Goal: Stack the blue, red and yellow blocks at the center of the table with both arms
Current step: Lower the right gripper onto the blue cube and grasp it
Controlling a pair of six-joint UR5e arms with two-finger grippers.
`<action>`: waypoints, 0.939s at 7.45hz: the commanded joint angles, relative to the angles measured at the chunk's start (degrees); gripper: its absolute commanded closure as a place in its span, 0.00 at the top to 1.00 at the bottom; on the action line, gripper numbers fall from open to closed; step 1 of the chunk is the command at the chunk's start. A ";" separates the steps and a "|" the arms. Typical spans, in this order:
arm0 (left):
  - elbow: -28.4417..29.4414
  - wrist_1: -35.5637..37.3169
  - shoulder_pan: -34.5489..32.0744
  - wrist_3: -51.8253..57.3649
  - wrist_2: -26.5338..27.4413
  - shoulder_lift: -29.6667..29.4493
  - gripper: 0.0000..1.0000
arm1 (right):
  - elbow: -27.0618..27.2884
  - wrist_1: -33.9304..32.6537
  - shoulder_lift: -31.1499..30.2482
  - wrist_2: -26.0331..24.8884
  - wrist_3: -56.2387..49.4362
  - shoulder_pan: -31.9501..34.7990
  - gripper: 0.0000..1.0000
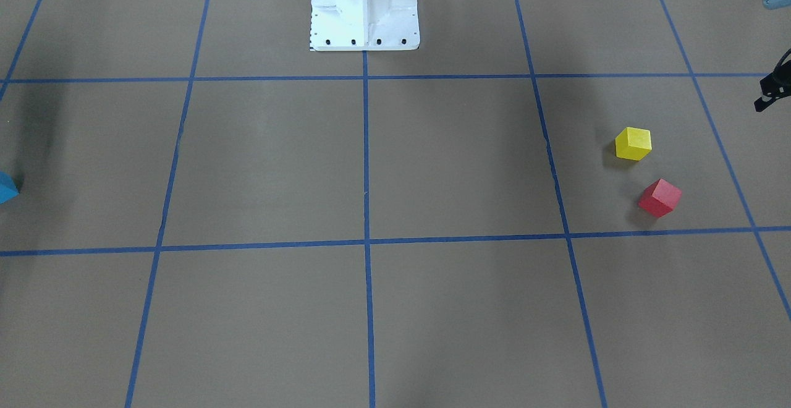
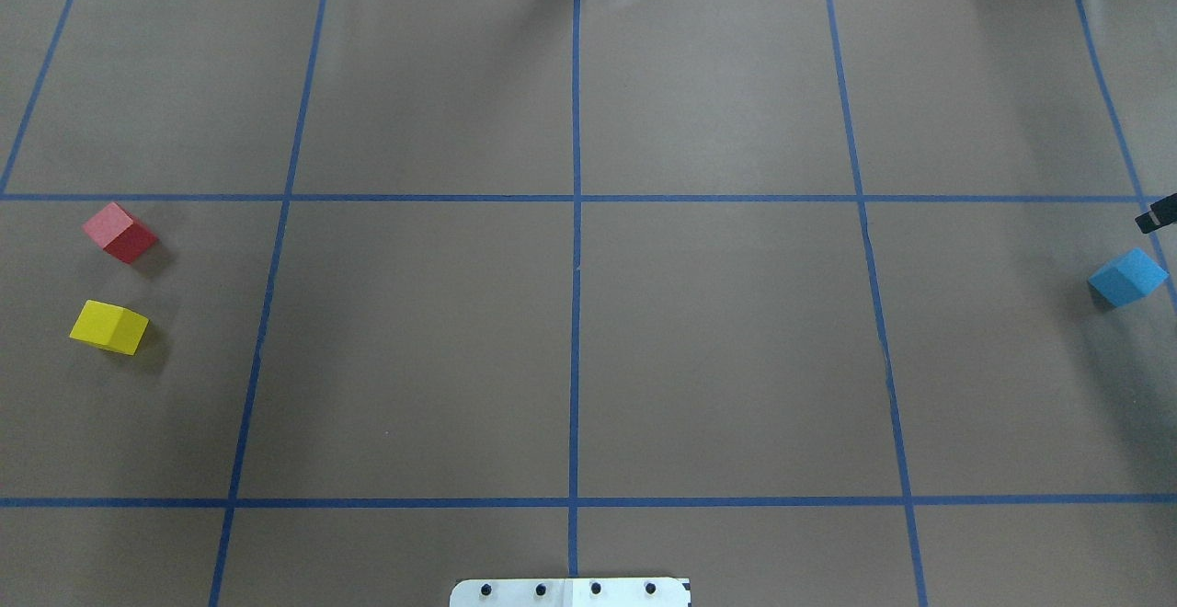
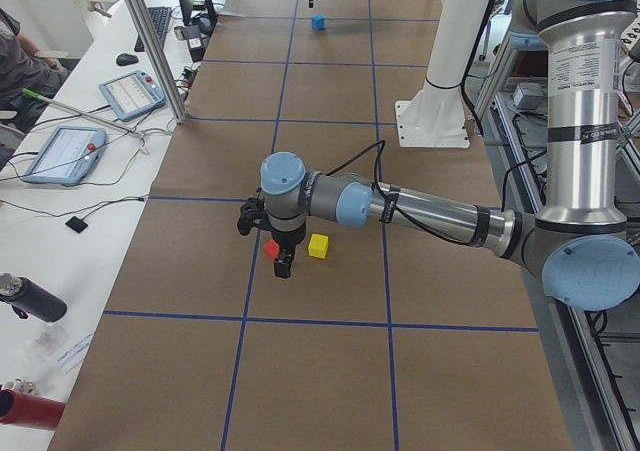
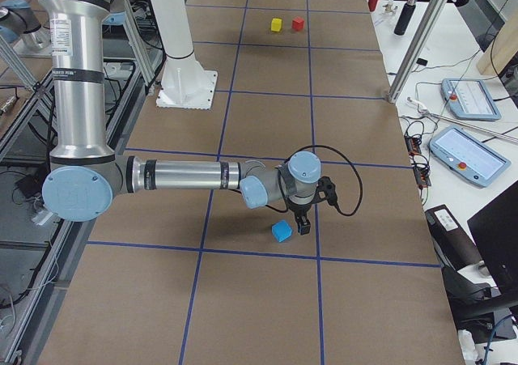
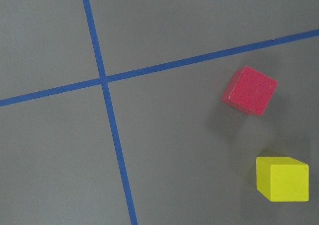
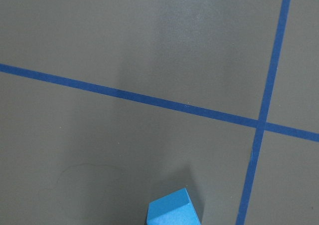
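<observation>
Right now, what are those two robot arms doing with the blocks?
Neither arm holds a block yet. The left gripper hangs above the table near the red block and yellow block, and the right gripper hangs near the blue block at the other end. All three sit on the table, none stacked.

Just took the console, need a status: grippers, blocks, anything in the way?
Left gripper beside red block, right gripper beside blue block, both empty, jaws unclear. Yellow block near red; nothing stacked, none at center. No obstruction seen.
</observation>
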 commanded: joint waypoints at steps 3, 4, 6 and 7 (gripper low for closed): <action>-1.12 -0.03 0.00 -1.75 0.03 -0.34 1.00 | -3.91 3.45 -1.99 0.47 -13.00 -2.87 1.00; -1.29 -0.03 0.00 -1.84 0.03 -0.34 1.00 | -3.92 3.45 -1.81 0.64 -12.40 -3.75 1.00; -1.21 0.06 0.00 -1.84 -0.05 -0.43 1.00 | -4.79 3.54 -1.20 0.38 -12.22 -5.16 1.00; -1.21 0.06 0.00 -1.84 -0.05 -0.43 1.00 | -5.06 3.54 -0.94 0.12 -12.22 -6.21 1.00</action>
